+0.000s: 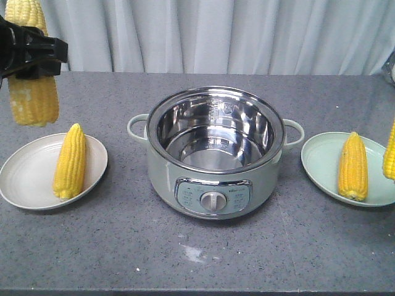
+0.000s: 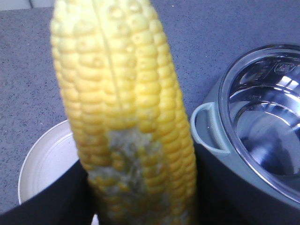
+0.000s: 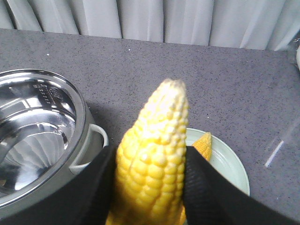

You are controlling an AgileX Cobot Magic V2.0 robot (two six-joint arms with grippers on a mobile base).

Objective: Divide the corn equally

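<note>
Four bright yellow cobs of corn. The first cob hangs upright, clamped in the left end effector (a greyish blotch mars its kernels). The second cob lies just below it, pale tip pointing away. The right end effector grips the third cob; the fourth cob lies just beside it.
</note>
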